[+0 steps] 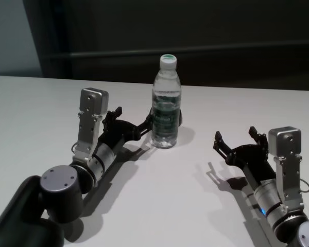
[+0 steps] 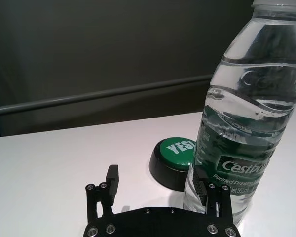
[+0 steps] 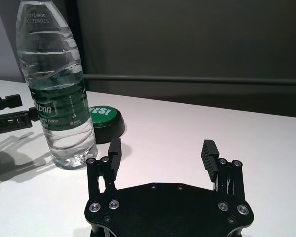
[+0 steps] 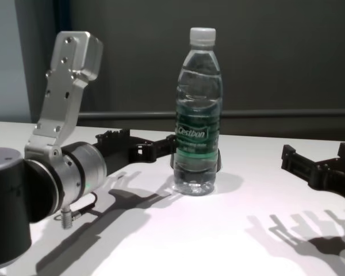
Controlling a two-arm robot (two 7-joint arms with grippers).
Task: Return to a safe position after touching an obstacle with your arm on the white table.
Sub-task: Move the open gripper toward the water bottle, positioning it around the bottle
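Head view, item one: the obstacle (image 1: 165,105), a clear water bottle with white cap and green label, is stood upright at centre frame on the white desk (image 1: 36,110).

Item two: the left tool (image 1: 139,123), left of centre, is spread open and grips nothing; one finger (image 2: 202,185) is shown in the left wrist view touching or just beside the bottle's lower wall, the other well clear of it.

Item three: the right tool (image 1: 237,140), lower right of the head view, is open and empty, well apart from the bottle, apparently idle.

Item four: a black-and-green button (image 2: 175,160) is set just behind the bottle, partly hidden by it.

Handling note, as judgement: contact appears made, so the retreat is the step in hand. The left arm is best drawn back toward lower left, away from the bottle, without sideways sweep, since a tall, narrow-based bottle is easily tipped.
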